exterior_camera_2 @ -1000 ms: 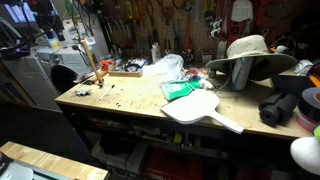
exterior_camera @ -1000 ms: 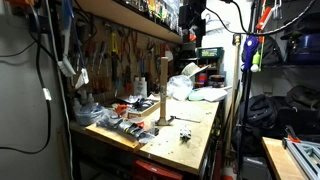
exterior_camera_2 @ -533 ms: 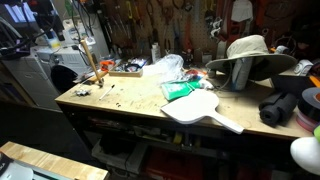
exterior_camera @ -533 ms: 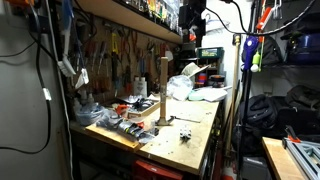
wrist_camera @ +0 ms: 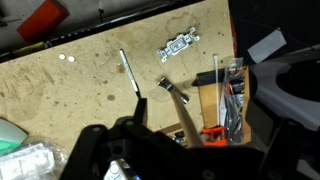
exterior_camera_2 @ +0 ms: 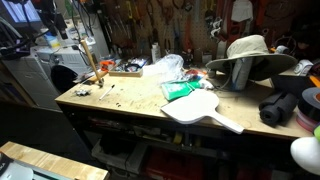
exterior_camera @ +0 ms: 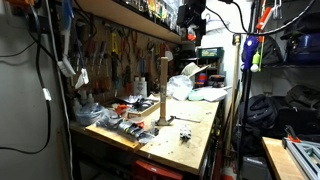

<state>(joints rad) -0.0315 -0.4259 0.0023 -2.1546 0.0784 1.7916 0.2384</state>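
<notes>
My gripper [exterior_camera: 192, 22] hangs high above the workbench, near the shelf. In the wrist view its two dark fingers [wrist_camera: 200, 105] are spread apart with nothing between them, so it is open and empty. Straight below it stands a hammer upright on its metal head, also seen from above in the wrist view [wrist_camera: 183, 112]. A metal switch plate [wrist_camera: 178, 45] and a thin silver rod [wrist_camera: 128, 72] lie on the bench top in front of the hammer.
The wooden workbench [exterior_camera_2: 120, 100] carries a white paddle-shaped board [exterior_camera_2: 205, 108], a green item [exterior_camera_2: 180, 90], a crumpled plastic bag [exterior_camera_2: 165, 68] and a tan hat [exterior_camera_2: 248, 50]. Tools hang on the back wall [exterior_camera: 115, 50]. A box of small parts [wrist_camera: 232, 95] lies beside the hammer.
</notes>
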